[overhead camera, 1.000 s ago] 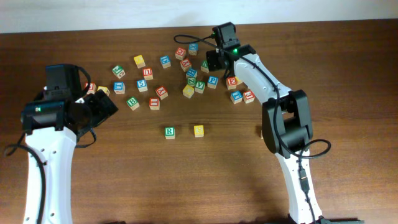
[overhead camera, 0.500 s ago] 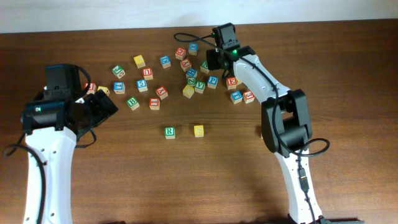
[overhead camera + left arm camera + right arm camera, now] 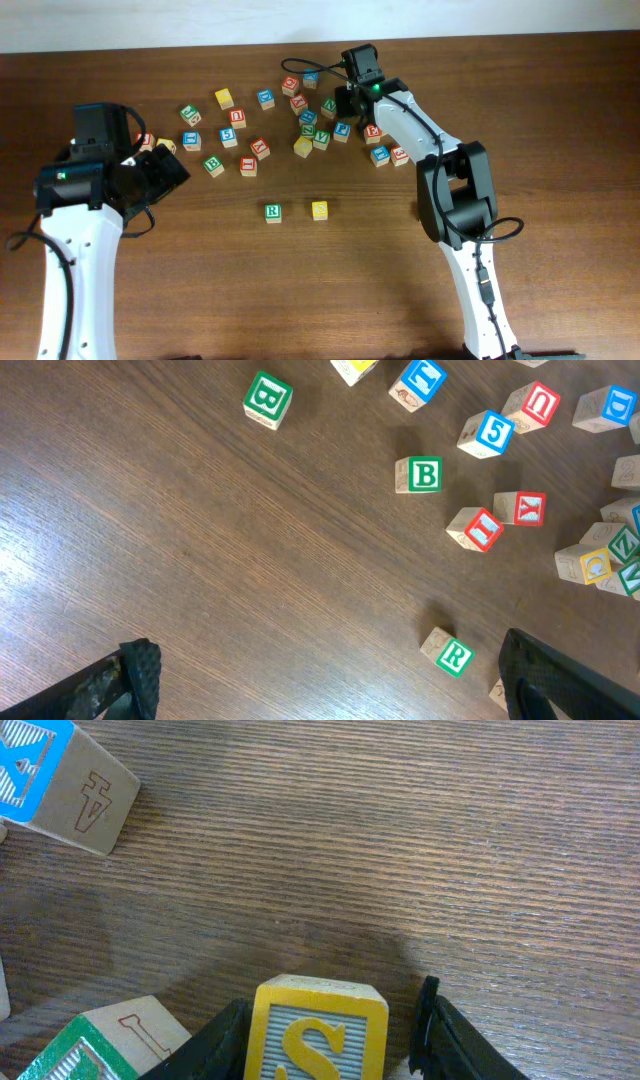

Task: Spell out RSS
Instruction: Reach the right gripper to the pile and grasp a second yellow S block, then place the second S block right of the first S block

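Observation:
A green R cube (image 3: 272,212) and a yellow-faced cube (image 3: 319,209) sit side by side on the table's middle. The R cube also shows in the left wrist view (image 3: 455,656). My right gripper (image 3: 345,100) is low in the cube pile at the back. In the right wrist view a yellow S cube (image 3: 318,1035) stands between its jaws (image 3: 332,1015). The left finger touches the cube and a small gap shows at the right finger (image 3: 430,1015). My left gripper (image 3: 165,165) is open and empty at the left, above bare wood (image 3: 330,680).
Several loose letter cubes lie across the back of the table, among them a green B (image 3: 213,166), a yellow cube (image 3: 224,98) and a blue cube (image 3: 265,98). A blue A cube (image 3: 60,780) and a green-edged cube (image 3: 100,1040) lie close to my right gripper.
My right wrist has shifted slightly over the pile. The left arm, the R cube and the yellow cube beside it have not moved.

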Controlling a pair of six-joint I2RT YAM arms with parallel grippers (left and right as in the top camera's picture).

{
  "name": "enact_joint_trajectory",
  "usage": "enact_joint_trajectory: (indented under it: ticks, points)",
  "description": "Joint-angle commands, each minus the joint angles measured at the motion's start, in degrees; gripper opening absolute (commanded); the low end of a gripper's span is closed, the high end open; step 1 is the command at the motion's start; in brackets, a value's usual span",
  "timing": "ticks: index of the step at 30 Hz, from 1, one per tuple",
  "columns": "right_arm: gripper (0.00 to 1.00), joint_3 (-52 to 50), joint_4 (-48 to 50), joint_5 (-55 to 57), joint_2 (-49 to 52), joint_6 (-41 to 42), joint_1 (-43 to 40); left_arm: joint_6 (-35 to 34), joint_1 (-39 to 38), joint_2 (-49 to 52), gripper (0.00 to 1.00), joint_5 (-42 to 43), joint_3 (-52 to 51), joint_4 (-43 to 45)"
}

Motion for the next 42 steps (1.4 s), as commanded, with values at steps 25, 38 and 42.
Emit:
enact_joint_trajectory:
  ticks: [25,38,42]
  points:
    - [0.21,-14.7,-49.4,-12.5,-37.7,1.5,1.5,-0.5,0.3,-0.2,0.99,-0.2,0.1,-0.1]
    - [0.25,-52.3,-3.0,-7.6,-37.7,13.8,9.0,-0.5,0.3,-0.2,0.99,-0.2,0.1,-0.1]
    - [0.32,-52.3,-2.9,-7.9,-37.7,13.8,9.8,-0.5,0.3,-0.2,0.99,-0.2,0.1,-0.1]
